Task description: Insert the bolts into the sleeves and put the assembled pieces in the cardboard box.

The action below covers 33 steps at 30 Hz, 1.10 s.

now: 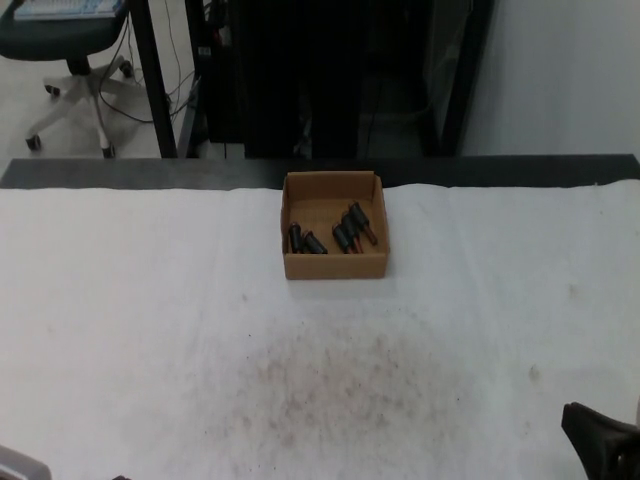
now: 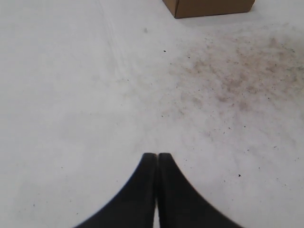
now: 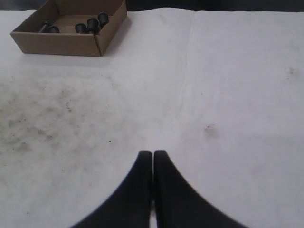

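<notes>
The box [image 1: 334, 265] stood open on the white cloth [image 1: 140, 300], toward twelve o'clock from the cloth's middle and just short of the bench's dark far edge [image 1: 100, 171]. Several dark pieces [image 1: 330, 238] lay inside on its floor, some side by side and some at a slant; whether each was a bolt seated in a sleeve could not be told. A broad speckled brown stain [image 1: 320, 385] spread over the cloth at six o'clock from the box, between the box and the near edge. The left gripper [image 2: 157, 156] hung low over the cloth with its two fingers pressed together and nothing between them, the stain [image 2: 237, 76] and a corner of the box [image 2: 209, 7] beyond it. The right gripper [image 3: 152, 154] hung the same way, fingers pressed together on nothing, with a long crease [image 3: 185, 71] and a small faint spot [image 3: 210, 130] on the cloth ahead and the box [image 3: 61, 42] well apart. A dark arm part [image 1: 600, 440] showed at five o'clock. Beyond the bench, at eleven o'clock, stood an office chair [image 1: 70, 45] on the floor.
</notes>
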Motion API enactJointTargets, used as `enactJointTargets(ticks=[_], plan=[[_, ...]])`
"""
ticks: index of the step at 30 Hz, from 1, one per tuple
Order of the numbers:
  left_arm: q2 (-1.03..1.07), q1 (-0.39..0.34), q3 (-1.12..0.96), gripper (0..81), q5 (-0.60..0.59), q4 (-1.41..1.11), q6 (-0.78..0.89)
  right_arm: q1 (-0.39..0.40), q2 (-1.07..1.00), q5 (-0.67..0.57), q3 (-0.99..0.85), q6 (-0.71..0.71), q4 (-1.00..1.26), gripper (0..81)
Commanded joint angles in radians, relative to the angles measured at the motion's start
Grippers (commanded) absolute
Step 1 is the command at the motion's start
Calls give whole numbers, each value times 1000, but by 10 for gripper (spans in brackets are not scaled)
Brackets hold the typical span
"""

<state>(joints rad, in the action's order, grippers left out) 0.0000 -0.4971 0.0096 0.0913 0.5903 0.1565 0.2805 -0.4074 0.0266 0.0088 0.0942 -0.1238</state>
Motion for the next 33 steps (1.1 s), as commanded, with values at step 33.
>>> enactJointTargets(ticks=[33], plan=[[0, -4, -10, 3, 12, -4, 8, -3, 4, 4, -9, 2, -149, 8]])
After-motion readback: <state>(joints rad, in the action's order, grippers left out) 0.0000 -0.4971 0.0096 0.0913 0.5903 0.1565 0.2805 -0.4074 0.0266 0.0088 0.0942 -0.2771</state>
